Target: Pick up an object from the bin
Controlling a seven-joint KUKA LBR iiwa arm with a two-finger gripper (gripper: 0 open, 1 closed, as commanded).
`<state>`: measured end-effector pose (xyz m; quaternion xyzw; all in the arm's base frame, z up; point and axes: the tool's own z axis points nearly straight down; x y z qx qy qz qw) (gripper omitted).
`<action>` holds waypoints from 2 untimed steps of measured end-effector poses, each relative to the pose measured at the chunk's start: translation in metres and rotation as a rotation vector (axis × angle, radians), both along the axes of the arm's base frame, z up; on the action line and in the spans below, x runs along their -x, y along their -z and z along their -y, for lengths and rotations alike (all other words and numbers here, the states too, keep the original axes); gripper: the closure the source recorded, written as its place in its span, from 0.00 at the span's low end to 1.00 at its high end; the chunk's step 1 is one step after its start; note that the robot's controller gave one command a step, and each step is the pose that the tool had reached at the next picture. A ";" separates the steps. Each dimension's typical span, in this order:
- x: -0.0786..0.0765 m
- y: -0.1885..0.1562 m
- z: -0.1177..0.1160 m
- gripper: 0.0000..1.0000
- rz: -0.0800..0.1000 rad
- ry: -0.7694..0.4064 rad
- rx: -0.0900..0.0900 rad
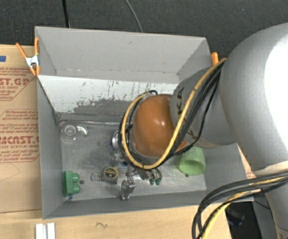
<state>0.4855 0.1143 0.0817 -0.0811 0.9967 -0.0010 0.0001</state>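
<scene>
Bin (49, 133): grey metal, with dark scuffs streaked across the back wall and floor.
My wrist cover (153, 126): glossy orange-brown.
My cables (124, 133): yellow and black.
My arm (263, 93): pale silver-grey.
Block (71, 182): bright green.
Cup (193, 162): pale mint green.
Small dish (69, 132): clear, colourless.
Round piece (110, 173): dark, with a brassy rim.

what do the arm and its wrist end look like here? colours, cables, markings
The arm has fat, rounded silver-grey links. At the wrist sits a glossy orange-brown domed cover. Yellow and black cables loop round the dome and run back along the arm. There is black lettering on the link beside the dome, partly hidden by the cables. The gripper is small, bare metal.
</scene>
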 end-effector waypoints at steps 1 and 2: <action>-0.001 0.007 -0.026 0.00 0.020 -0.205 -0.002; 0.003 0.008 -0.027 1.00 0.006 -0.205 -0.002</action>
